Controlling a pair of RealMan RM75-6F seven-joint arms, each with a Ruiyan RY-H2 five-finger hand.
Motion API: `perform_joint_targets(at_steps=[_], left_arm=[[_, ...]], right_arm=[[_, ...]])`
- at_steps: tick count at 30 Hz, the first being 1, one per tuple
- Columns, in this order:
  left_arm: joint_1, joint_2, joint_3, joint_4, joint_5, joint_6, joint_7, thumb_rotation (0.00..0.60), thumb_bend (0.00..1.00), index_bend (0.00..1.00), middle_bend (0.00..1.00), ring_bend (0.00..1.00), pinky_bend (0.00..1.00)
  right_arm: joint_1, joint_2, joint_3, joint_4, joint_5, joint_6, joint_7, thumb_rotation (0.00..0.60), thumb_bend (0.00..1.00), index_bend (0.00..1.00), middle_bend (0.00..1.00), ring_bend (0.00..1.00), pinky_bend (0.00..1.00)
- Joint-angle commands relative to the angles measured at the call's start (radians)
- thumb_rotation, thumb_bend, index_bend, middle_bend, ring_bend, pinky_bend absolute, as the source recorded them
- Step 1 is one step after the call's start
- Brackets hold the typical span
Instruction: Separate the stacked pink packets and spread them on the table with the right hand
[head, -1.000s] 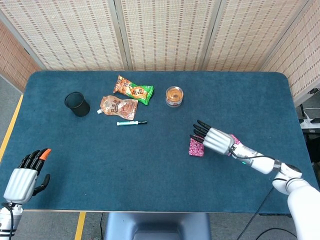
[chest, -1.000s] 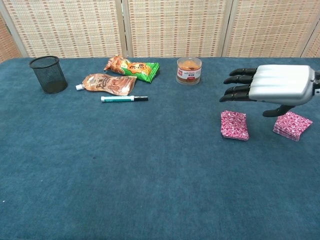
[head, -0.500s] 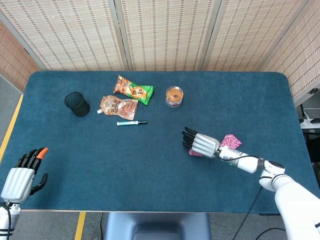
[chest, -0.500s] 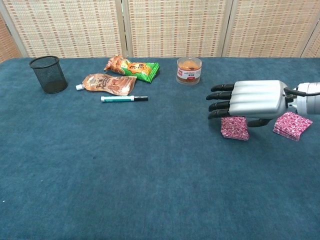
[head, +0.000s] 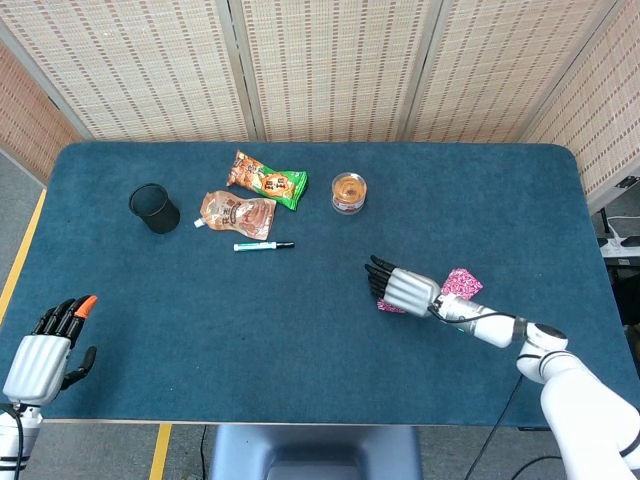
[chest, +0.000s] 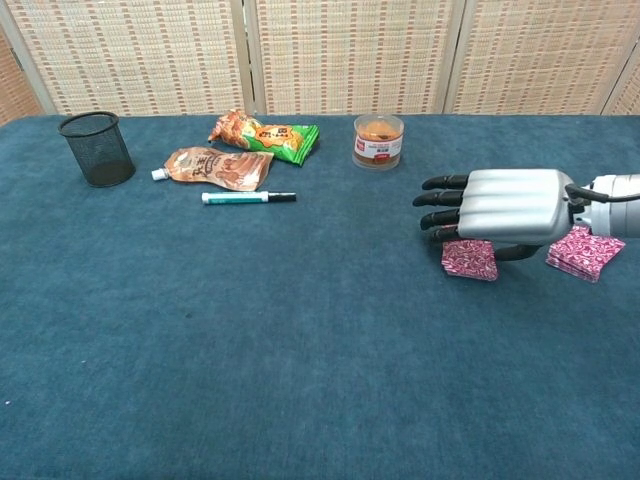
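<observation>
A single pink patterned packet (chest: 470, 261) lies flat on the blue table (chest: 300, 350). My right hand (chest: 497, 206) hovers low right over it, palm down with fingers stretched out to the left, holding nothing; it hides most of the packet (head: 390, 304) in the head view. The remaining stack of pink packets (chest: 584, 252) sits just right of the hand by my wrist, also visible as the stack (head: 461, 283) in the head view. My left hand (head: 45, 352) hangs at the near left table edge, fingers loosely apart, empty.
At the back of the table are a black mesh cup (chest: 96, 149), an orange pouch (chest: 215, 168), a green-orange snack bag (chest: 266, 134), a teal marker (chest: 247, 198) and a small jar (chest: 378, 141). Woven screens stand behind.
My right hand moved left and came down from above the table to just over the single packet, then settled slightly lower. The left hand stayed almost still.
</observation>
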Motion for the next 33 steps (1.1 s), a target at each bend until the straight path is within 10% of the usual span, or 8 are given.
perform_joint_targets(at_steps=[1,33], left_arm=[[-0.001,0.0,0.0,0.0,-0.001,-0.001,0.0,0.6,0.46,0.0,0.1,0.1,0.18],[0.001,0.003,0.006,0.004,0.005,0.001,-0.01,0.6,0.46,0.0,0.11,0.12,0.19]], right_arm=[[-0.002,-0.005,-0.001,0.007,0.002,0.003,0.001,0.6,0.2,0.28,0.18,0.0,0.05],[-0.013,-0.034,-0.006,0.05,0.012,0.039,0.005,0.6,0.2,0.37,0.24,0.01,0.07]])
